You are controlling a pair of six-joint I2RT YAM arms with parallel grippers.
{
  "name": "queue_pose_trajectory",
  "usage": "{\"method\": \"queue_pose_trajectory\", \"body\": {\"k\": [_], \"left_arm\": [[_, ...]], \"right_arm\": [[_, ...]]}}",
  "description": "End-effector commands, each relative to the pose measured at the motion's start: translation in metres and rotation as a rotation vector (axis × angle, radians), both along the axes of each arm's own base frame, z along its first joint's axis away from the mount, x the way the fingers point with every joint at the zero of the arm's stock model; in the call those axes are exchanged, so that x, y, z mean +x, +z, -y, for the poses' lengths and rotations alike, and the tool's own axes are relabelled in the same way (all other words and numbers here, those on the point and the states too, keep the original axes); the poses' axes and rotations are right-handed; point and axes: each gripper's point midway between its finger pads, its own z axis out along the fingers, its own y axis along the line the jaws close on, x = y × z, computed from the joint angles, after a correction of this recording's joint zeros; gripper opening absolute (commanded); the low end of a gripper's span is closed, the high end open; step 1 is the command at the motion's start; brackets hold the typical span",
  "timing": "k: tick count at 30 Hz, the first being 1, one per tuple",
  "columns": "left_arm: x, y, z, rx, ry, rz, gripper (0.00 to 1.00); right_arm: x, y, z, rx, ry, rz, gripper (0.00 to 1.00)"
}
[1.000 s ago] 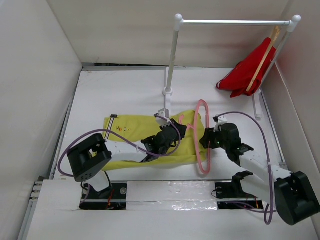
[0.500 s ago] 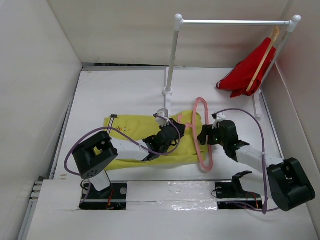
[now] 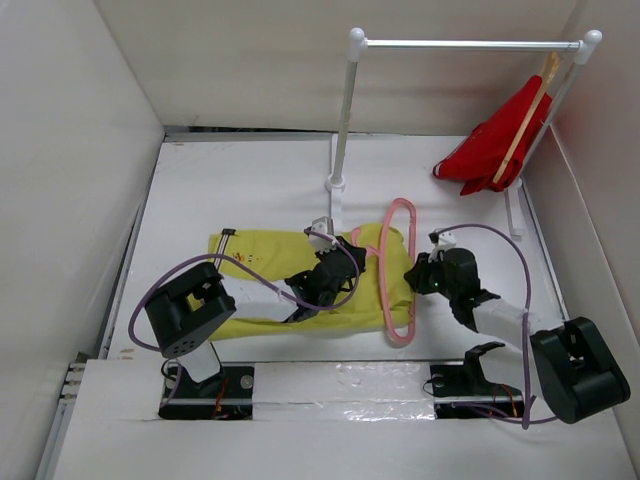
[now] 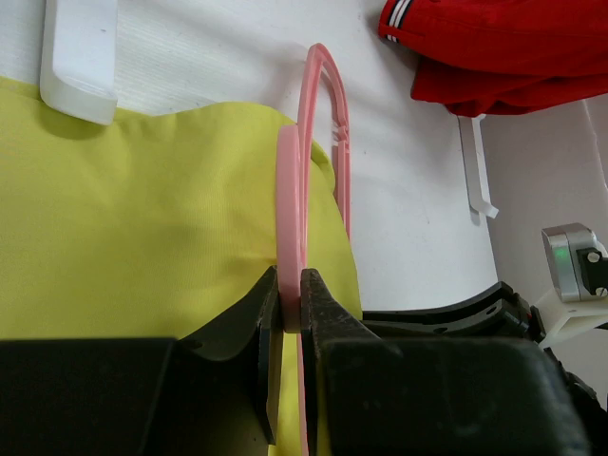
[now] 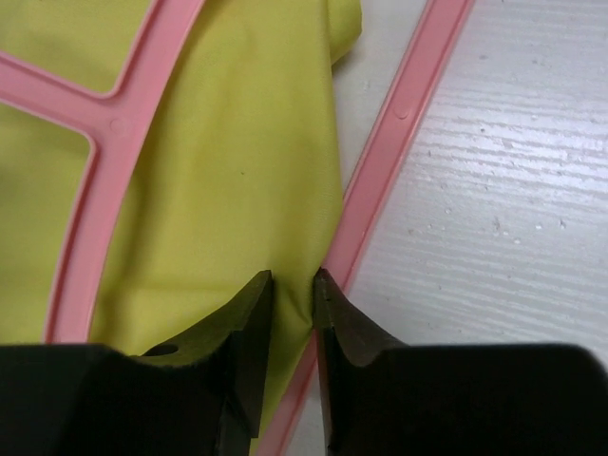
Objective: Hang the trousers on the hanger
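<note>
The yellow-green trousers [image 3: 262, 272] lie flat across the middle of the table. Their right end passes through the pink hanger [image 3: 385, 275], which my left gripper holds tilted above the table. My left gripper [image 3: 350, 260] rests over the trousers and is shut on a flat pink bar of the hanger [image 4: 324, 123], seen edge-on in the left wrist view between its fingers [image 4: 290, 277]. My right gripper [image 3: 411, 276] sits at the trousers' right edge. In the right wrist view its jaws [image 5: 293, 278] stand narrow with the hem of the trousers [image 5: 237, 161] pinched between them, beside the hanger's outer bar [image 5: 389, 142].
A white clothes rack [image 3: 343, 110] stands behind the trousers, its rail [image 3: 470, 44] running right. A red garment [image 3: 490, 148] hangs there on a tan wooden hanger [image 3: 527, 110]. The rack's foot [image 4: 80, 65] lies close to the trousers. White walls enclose the table.
My right gripper has narrowed from wide open onto the trousers' right edge. The hanger has shifted slightly left. The left gripper has kept its grip and place.
</note>
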Motion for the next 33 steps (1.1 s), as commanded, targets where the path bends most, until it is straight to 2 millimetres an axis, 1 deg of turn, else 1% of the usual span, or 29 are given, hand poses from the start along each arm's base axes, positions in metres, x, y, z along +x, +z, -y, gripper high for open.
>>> {"method": "queue_pose_trajectory", "body": {"k": [1, 2, 3, 4, 6, 7, 8, 9, 10, 12, 15, 17, 19, 20, 22, 23, 24, 25, 27, 28, 29, 30, 32, 33], "left_arm": [[-0.017, -0.016, 0.016, 0.025, -0.1, -0.033, 0.0], [-0.017, -0.015, 0.019, 0.023, -0.105, -0.032, 0.0], [-0.02, -0.017, 0.021, 0.031, -0.107, -0.033, 0.0], [-0.019, -0.017, 0.02, 0.031, -0.1, -0.031, 0.0], [-0.02, -0.021, 0.02, 0.028, -0.105, -0.038, 0.0], [-0.02, -0.022, 0.02, 0.029, -0.106, -0.04, 0.0], [-0.02, -0.023, 0.02, 0.033, -0.106, -0.043, 0.0], [-0.021, -0.024, 0.02, 0.028, -0.108, -0.044, 0.0], [-0.021, -0.023, 0.021, 0.02, -0.108, -0.043, 0.0], [-0.023, -0.027, 0.023, 0.003, -0.122, -0.051, 0.0], [-0.025, -0.027, 0.027, 0.007, -0.124, -0.051, 0.0], [-0.027, -0.026, 0.026, 0.005, -0.116, -0.047, 0.0], [-0.027, -0.025, 0.026, 0.005, -0.115, -0.046, 0.0], [-0.027, -0.025, 0.025, 0.008, -0.111, -0.046, 0.0], [-0.026, -0.023, 0.022, 0.005, -0.099, -0.041, 0.0], [-0.026, -0.023, 0.022, 0.002, -0.099, -0.039, 0.0], [-0.025, -0.021, 0.024, -0.001, -0.103, -0.036, 0.0], [-0.025, -0.023, 0.024, 0.012, -0.104, -0.039, 0.0], [-0.024, -0.021, 0.024, 0.017, -0.094, -0.035, 0.0], [-0.023, -0.02, 0.023, 0.009, -0.092, -0.033, 0.0], [-0.025, -0.023, 0.021, 0.006, -0.091, -0.036, 0.0], [-0.025, -0.022, 0.022, 0.001, -0.098, -0.037, 0.0], [-0.025, -0.022, 0.022, 0.004, -0.097, -0.036, 0.0], [-0.025, -0.021, 0.021, 0.002, -0.092, -0.036, 0.0]], "right_arm": [[-0.019, 0.006, -0.025, 0.09, 0.117, -0.037, 0.25], [-0.019, 0.006, -0.025, 0.091, 0.116, -0.037, 0.25], [-0.019, 0.007, -0.025, 0.09, 0.114, -0.035, 0.25], [-0.021, 0.008, -0.027, 0.09, 0.122, -0.029, 0.24], [-0.023, 0.01, -0.029, 0.087, 0.131, -0.028, 0.17], [-0.027, 0.014, -0.031, 0.083, 0.144, -0.024, 0.19], [-0.026, 0.016, -0.031, 0.069, 0.14, -0.012, 0.22], [-0.027, 0.019, -0.032, 0.061, 0.147, -0.002, 0.33], [-0.024, 0.027, -0.034, 0.053, 0.15, 0.02, 0.42], [-0.023, 0.032, -0.032, 0.019, 0.14, 0.032, 0.55], [-0.02, 0.04, -0.033, 0.026, 0.133, 0.052, 0.54], [-0.016, 0.037, -0.031, 0.017, 0.116, 0.048, 0.54], [-0.019, 0.025, -0.03, 0.002, 0.116, 0.011, 0.55], [-0.017, 0.027, -0.036, 0.032, 0.129, 0.023, 0.55], [-0.021, 0.016, -0.043, 0.053, 0.168, -0.007, 0.49], [-0.024, 0.014, -0.049, 0.058, 0.197, -0.021, 0.46], [-0.021, 0.018, -0.054, 0.054, 0.209, -0.02, 0.41], [-0.025, 0.016, -0.057, 0.046, 0.223, -0.031, 0.4], [-0.022, 0.02, -0.053, 0.024, 0.193, -0.016, 0.41], [-0.019, 0.029, -0.054, 0.013, 0.188, 0.005, 0.49], [-0.019, 0.035, -0.046, -0.025, 0.156, 0.023, 0.55], [-0.018, 0.042, -0.041, -0.037, 0.134, 0.039, 0.66], [-0.014, 0.065, -0.033, -0.047, 0.093, 0.105, 0.74], [-0.013, 0.071, -0.031, -0.044, 0.076, 0.127, 0.74]]}}
